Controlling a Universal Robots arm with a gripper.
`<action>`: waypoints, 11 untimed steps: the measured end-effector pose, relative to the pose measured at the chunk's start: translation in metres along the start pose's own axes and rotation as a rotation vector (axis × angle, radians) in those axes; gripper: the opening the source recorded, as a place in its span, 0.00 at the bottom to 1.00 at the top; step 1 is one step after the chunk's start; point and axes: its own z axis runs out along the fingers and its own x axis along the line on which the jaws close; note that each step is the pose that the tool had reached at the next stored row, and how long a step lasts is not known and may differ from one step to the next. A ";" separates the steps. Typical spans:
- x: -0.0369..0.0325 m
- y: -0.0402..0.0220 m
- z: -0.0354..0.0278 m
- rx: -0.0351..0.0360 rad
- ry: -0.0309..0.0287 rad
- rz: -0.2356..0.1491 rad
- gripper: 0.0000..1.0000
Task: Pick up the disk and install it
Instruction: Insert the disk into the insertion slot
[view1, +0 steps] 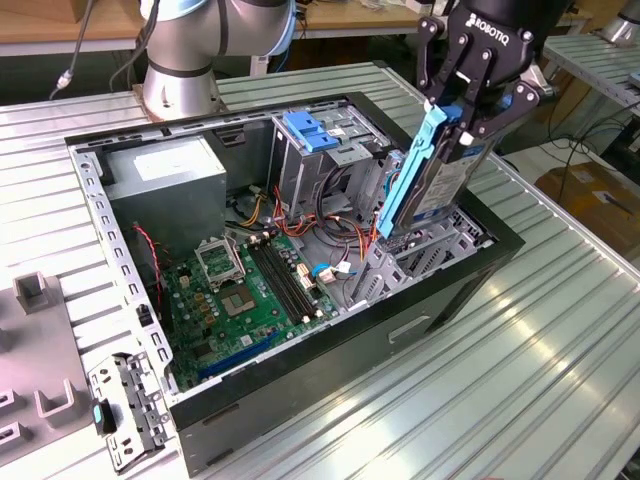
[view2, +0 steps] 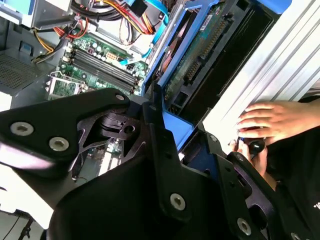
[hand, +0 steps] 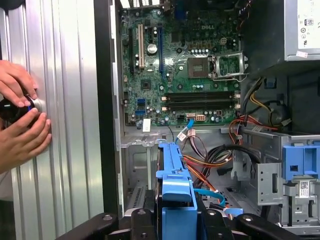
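A ribbed metal table (view1: 560, 380) is carrying an open desktop computer case (view1: 330, 390), lying on its side with its insides facing up. 1 robot arm (view1: 185, 60) is standing on the table beyond the case in the exterior view. Inside, a green motherboard (view1: 240, 300) is lying flat toward the exterior view's left, a grey power supply (view1: 165, 170) is sitting in the far corner, and a tall metal cage (view1: 300, 165) topped by a blue bracket (view1: 312, 130) is standing near the middle. The black gripper (view1: 462, 125) is hanging over the case's corner at the exterior view's right, its 2 fingers pressing in on the upper end of the disk (view1: 435, 185) and pinching it. The disk is leaning, its blue-railed edge facing the motherboard and its lower end dipping among the metal walls of the drive bay (view1: 440, 245); whether it is touching the bay cannot be told. In the first wrist view, orange and red cables (hand: 210, 162) are trailing near the disk's blue end. A person's 2 hands (hand: 25, 135) are resting on a small dark object (hand: 10, 109) on the table just beside the case. Judging from this, the pick-up is done and the installing step is underway. Finishing it is likely calling for squaring the tilted disk to the bay so both rails are meeting their guides, then pressing steadily along the slot while minding the cables.
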 end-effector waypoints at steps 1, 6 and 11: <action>0.0000 -0.0003 0.0006 0.0081 0.0003 0.000 0.37; 0.0011 -0.0001 0.0054 0.0244 0.0000 0.001 0.37; 0.0098 0.0001 0.0101 0.0365 -0.0009 -0.001 0.37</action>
